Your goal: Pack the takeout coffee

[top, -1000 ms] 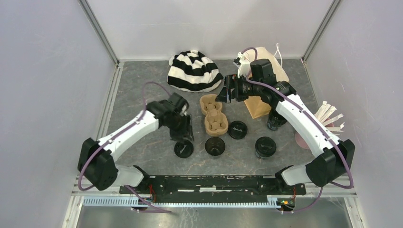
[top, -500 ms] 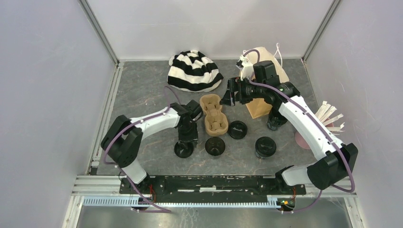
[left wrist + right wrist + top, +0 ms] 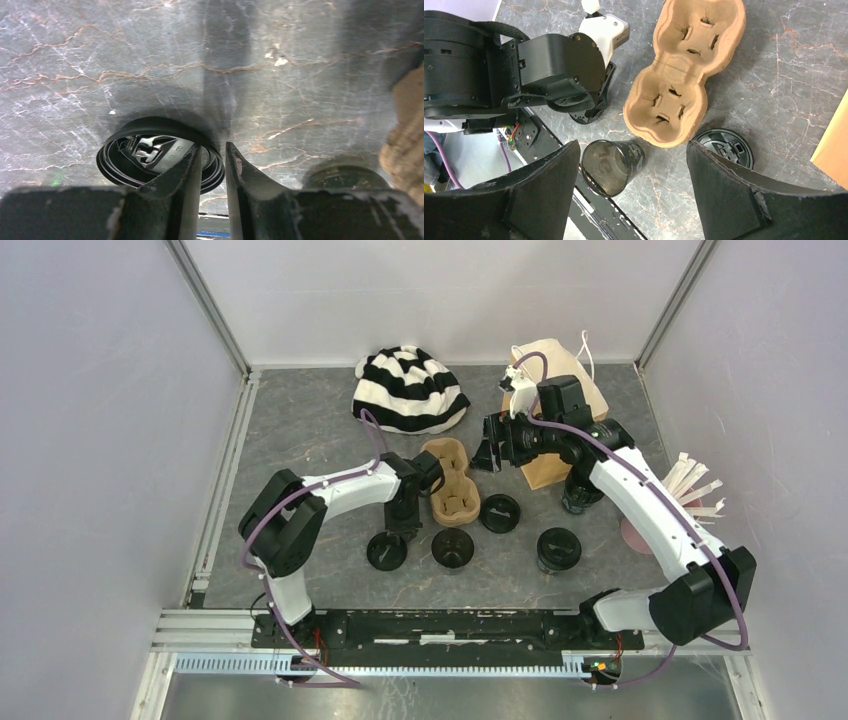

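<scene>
An open black coffee cup (image 3: 453, 548) stands near the front, and a lidded one (image 3: 558, 550) stands to its right. Loose black lids lie on the table, one on the left (image 3: 386, 552) and one by the carrier (image 3: 500, 513). My left gripper (image 3: 405, 518) hangs over the left lid (image 3: 145, 152) with its jaws almost closed and the lid's rim between them (image 3: 212, 150). My right gripper (image 3: 488, 445) is wide open and empty (image 3: 632, 145) above the carrier's right side. Below it I see the open cup (image 3: 611, 167) and a lid (image 3: 724, 147).
The brown two-cup carrier (image 3: 450, 480) lies mid-table, also in the right wrist view (image 3: 684, 75). A brown paper bag (image 3: 545, 465) stands behind my right arm, and a black cup (image 3: 580, 498) is partly hidden under it. A striped hat (image 3: 408, 388) is at the back and a pink cup of white sticks (image 3: 690, 490) at the right.
My left arm has swung its elbow to the right and the gripper has come down to the left lid. My right gripper has drifted slightly right and nearer. The cups and lids are unmoved.
</scene>
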You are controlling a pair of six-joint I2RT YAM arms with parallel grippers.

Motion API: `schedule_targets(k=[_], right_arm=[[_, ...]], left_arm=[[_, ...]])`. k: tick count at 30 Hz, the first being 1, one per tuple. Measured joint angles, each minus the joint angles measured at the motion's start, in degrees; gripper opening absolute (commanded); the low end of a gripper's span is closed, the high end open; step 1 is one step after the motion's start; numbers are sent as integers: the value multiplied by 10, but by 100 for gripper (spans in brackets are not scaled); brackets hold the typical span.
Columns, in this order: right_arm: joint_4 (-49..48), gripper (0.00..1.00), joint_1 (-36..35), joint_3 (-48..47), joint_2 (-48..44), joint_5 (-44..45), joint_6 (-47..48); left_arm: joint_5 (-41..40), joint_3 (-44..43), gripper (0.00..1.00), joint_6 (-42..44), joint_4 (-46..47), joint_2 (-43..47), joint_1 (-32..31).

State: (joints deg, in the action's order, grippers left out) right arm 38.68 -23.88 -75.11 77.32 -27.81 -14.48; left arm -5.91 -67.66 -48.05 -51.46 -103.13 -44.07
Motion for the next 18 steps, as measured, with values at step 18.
schedule_targets(k=[18], right_arm=[[6, 85, 0, 40, -52, 12, 21]], left_arm=[[-43, -59, 2, -11, -29, 31, -7]])
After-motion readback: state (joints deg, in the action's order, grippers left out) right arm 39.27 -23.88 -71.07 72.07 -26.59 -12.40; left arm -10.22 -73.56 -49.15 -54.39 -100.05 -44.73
